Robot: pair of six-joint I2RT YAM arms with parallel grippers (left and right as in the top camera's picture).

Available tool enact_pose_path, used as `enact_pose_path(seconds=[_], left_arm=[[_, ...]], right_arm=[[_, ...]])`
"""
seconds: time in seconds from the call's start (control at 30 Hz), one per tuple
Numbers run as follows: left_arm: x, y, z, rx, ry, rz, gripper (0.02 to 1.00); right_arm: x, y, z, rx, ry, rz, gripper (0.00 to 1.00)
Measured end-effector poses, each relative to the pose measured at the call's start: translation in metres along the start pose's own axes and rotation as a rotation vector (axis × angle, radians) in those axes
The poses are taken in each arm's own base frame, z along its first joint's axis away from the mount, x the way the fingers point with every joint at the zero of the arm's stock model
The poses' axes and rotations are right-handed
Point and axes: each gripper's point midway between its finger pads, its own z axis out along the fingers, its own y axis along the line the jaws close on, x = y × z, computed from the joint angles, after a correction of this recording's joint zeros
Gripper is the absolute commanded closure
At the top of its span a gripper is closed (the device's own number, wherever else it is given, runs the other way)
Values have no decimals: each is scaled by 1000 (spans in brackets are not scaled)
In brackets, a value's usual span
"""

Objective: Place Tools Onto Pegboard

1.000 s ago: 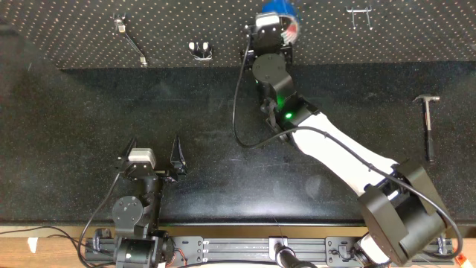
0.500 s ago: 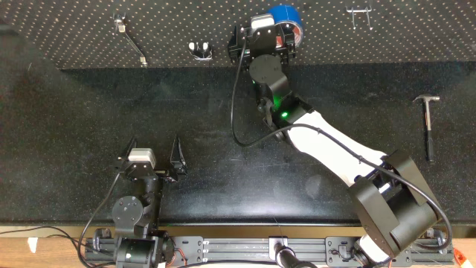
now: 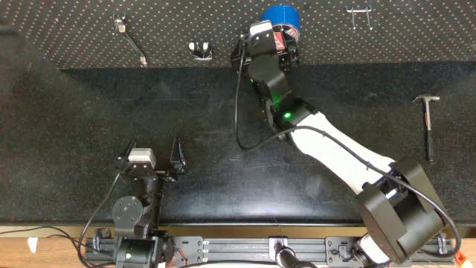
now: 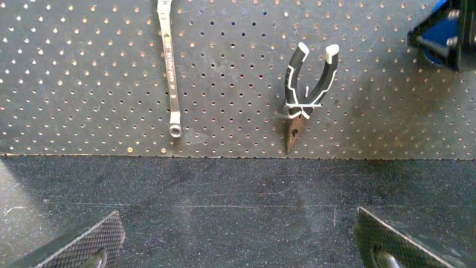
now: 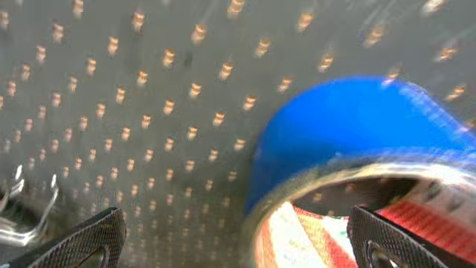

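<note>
One tape roll [image 5: 357, 126], just beyond right pincer [image 5: 234, 223]

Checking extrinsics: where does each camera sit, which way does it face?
Top: fixed overhead, looking down on mat and pegboard; both arms show, right gripper at the board.
Left wrist: low over the mat, facing the wrench and pliers; own fingers at the corners.
Right wrist: close to the board, facing the blue tape roll; own fingers at the corners.
Shared: top and left wrist both show wrench and pliers.
</note>
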Motion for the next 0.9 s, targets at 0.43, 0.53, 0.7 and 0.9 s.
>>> enact_pose_path(seconds=[0.43, 0.53, 0.7, 0.9], left_arm=[[0, 0, 0, 0, 0, 3, 23], [0, 0, 0, 0, 0, 3, 23], [0, 0, 0, 0, 0, 3, 23], [0, 0, 0, 0, 0, 3, 20]], right_arm=[[36, -30, -78, -46, 343, -113, 27], [67, -58, -111, 1, 520, -101, 25], [119, -118, -149, 136, 807, -27, 25], [157, -199, -169, 221, 987, 223, 25]])
